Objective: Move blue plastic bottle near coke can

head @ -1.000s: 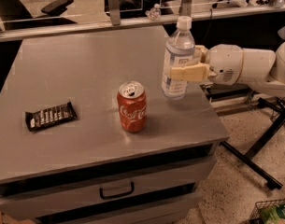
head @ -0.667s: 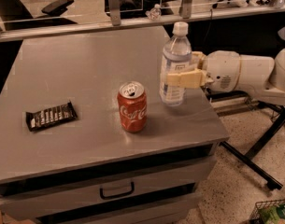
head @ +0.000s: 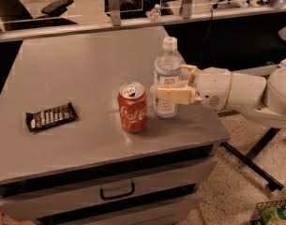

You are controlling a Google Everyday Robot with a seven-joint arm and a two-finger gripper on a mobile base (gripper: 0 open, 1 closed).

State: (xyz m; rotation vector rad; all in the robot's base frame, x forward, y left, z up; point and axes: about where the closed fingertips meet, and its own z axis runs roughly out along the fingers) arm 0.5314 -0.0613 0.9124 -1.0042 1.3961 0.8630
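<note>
The coke can [head: 132, 108] stands near the front edge of the grey worktop [head: 77, 64], with white Coca-Cola script readable on its red side. Well to the left of the can lies a dark candy bar wrapper [head: 51, 116], its lettering too small to read. Just right of the can and slightly behind it, not touching, the blue plastic bottle [head: 167, 74] stands upright. Its pale label bears a small square mark. The tool [head: 172, 85] is releasing the bottle at label height. Placement looks done; the next move calls for finishing the release and drawing back away from the can without tipping the bottle.
</note>
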